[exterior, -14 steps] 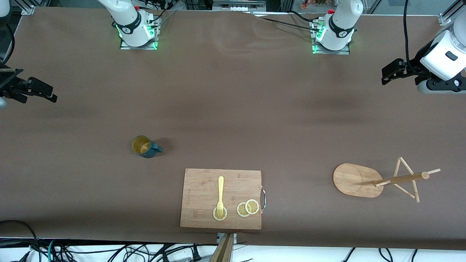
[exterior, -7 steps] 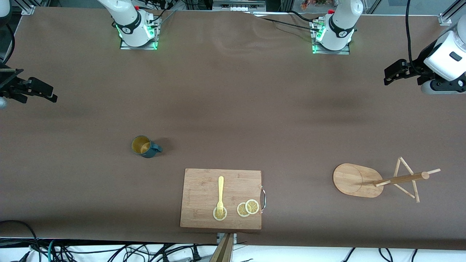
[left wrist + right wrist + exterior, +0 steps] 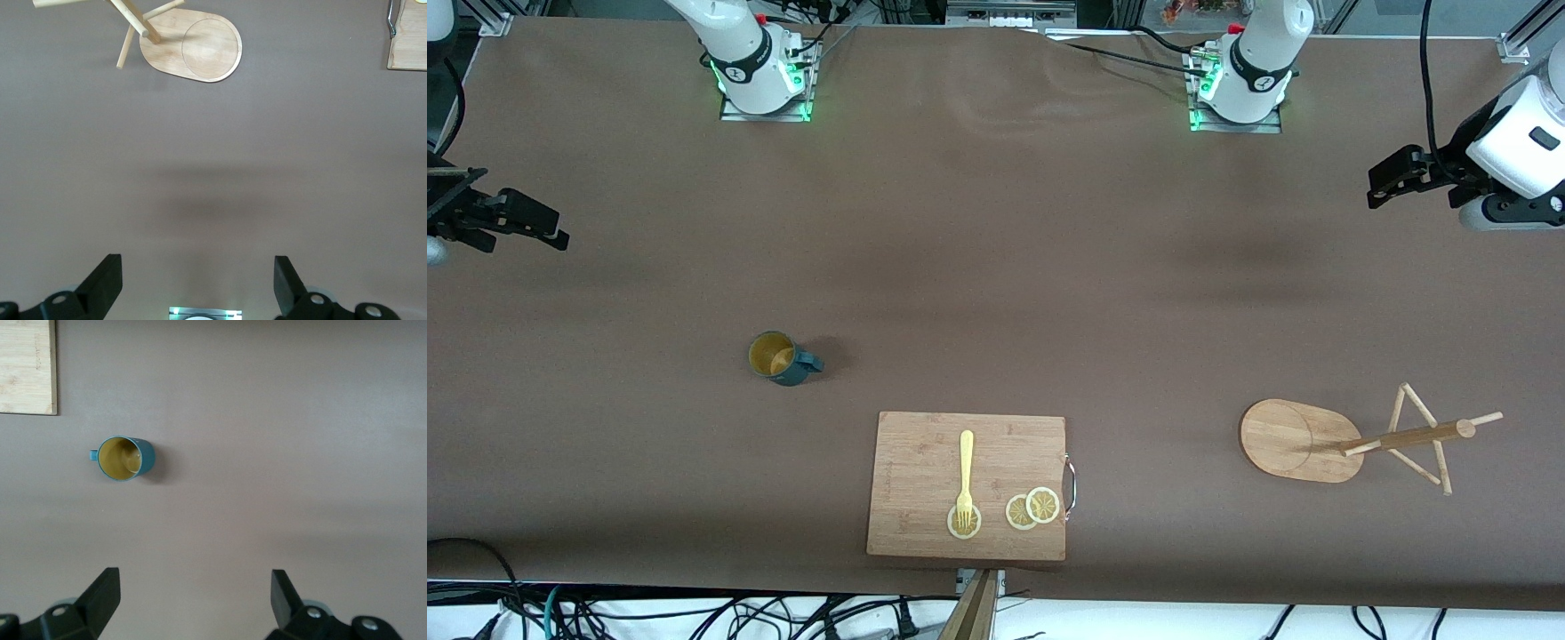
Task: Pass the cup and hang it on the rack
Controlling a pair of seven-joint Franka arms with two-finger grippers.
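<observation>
Pre-grasp. Small teal-blue mug with yellow interior (image 3: 780, 357) upright on counter (image 3: 996, 267), untouched. Right pincer (image 3: 193, 603) spread apart, high over counter; must descend onto mug. Left pincer (image 3: 198, 283) apart, waiting. Bamboo mug tree (image 3: 1352, 438) bare.

Teal cup (image 3: 783, 358) with mustard inside; pale bamboo rack (image 3: 1303, 440); brown table (image 3: 996, 267).

No legible text, label or number on anything (round marks on the arm bases (image 3: 737, 64) unreadable).

One cup (image 3: 781, 358) and one rack (image 3: 1352, 439) are sitting on the table (image 3: 996, 249). One cutting board (image 3: 925, 462) is carrying one fork (image 3: 965, 476) and three lemon slices (image 3: 1032, 508).
</observation>
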